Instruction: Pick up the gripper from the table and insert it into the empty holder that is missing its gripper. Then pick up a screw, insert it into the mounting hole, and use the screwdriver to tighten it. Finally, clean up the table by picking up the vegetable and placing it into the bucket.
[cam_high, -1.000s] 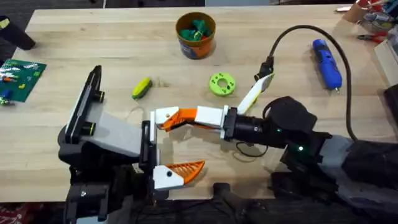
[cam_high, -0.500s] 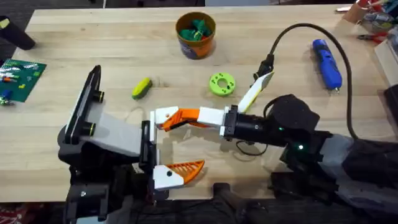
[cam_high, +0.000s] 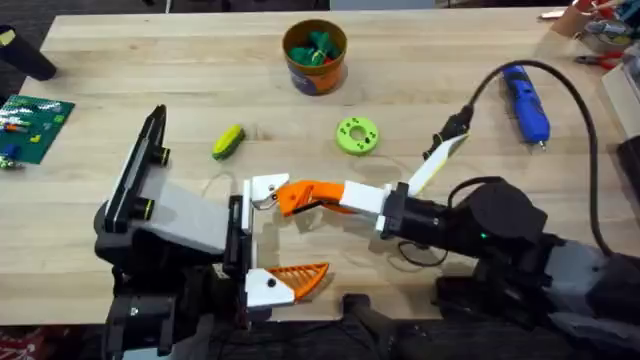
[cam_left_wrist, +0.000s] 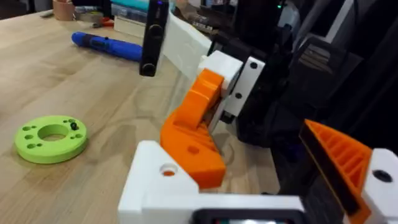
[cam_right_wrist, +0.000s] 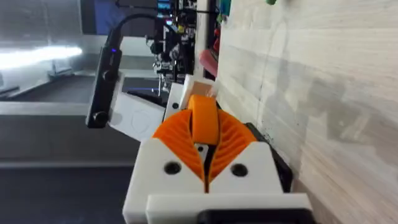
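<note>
The right claw (cam_high: 315, 195) is clamping the loose gripper (cam_high: 268, 190) by its orange finger and pressing its white base against the holder (cam_high: 236, 232), where the matching ribbed finger (cam_high: 285, 280) already sits; seating looks under way, not finished. The left claw is holding nothing. Everything else is waiting on the desk (cam_high: 130, 70): the blue screwdriver (cam_high: 526, 100) far right, the yellow-green vegetable (cam_high: 228, 141) lying apart from the bucket (cam_high: 315, 56).

Pale wooden table (cam_high: 150, 60) is stretching wide; a green circuit board (cam_high: 35, 120) is lying at its left edge.
</note>
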